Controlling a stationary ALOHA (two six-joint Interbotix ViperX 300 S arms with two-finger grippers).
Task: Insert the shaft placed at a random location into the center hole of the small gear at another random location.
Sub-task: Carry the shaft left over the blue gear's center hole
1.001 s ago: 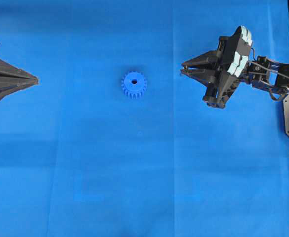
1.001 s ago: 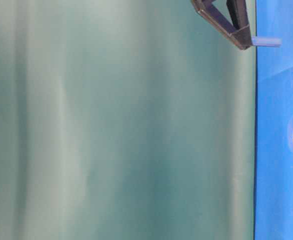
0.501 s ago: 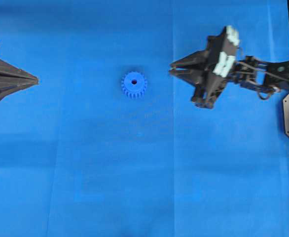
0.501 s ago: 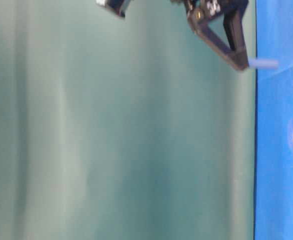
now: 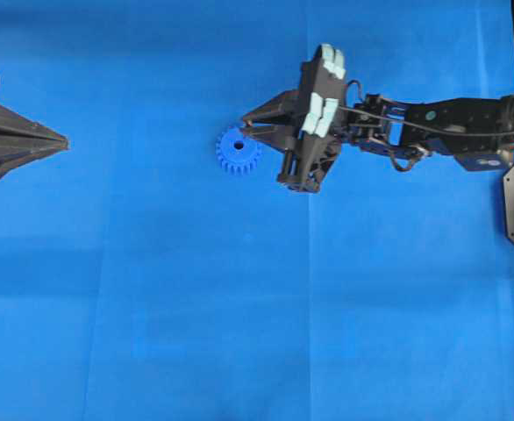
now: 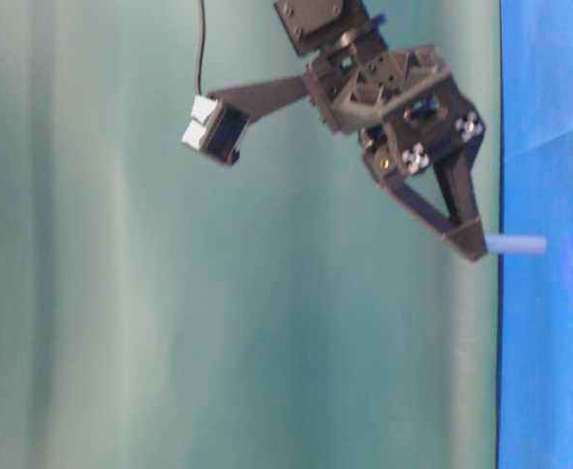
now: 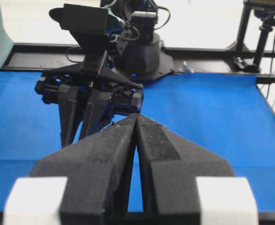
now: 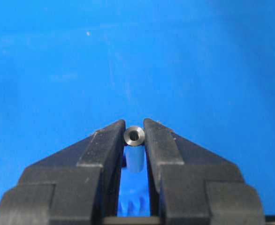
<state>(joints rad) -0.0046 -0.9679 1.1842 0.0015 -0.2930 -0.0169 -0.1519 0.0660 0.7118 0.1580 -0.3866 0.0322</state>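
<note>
The shaft (image 8: pixel 134 136) sits pinched upright between the tips of my right gripper (image 5: pixel 246 130), its lower end hanging just above the small gear (image 5: pixel 236 153) on the blue mat (image 5: pixel 239 307). Picking up is done; centring over the center hole (image 5: pixel 239 145) and lowering remain. My left gripper (image 5: pixel 64 140) rests closed and empty, well apart.

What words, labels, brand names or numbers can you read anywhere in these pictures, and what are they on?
None can be read. The blue gear, the metal pin, the right gripper, the left gripper and the blue mat carry no visible writing. The pale pads on the right arm are blank.
</note>
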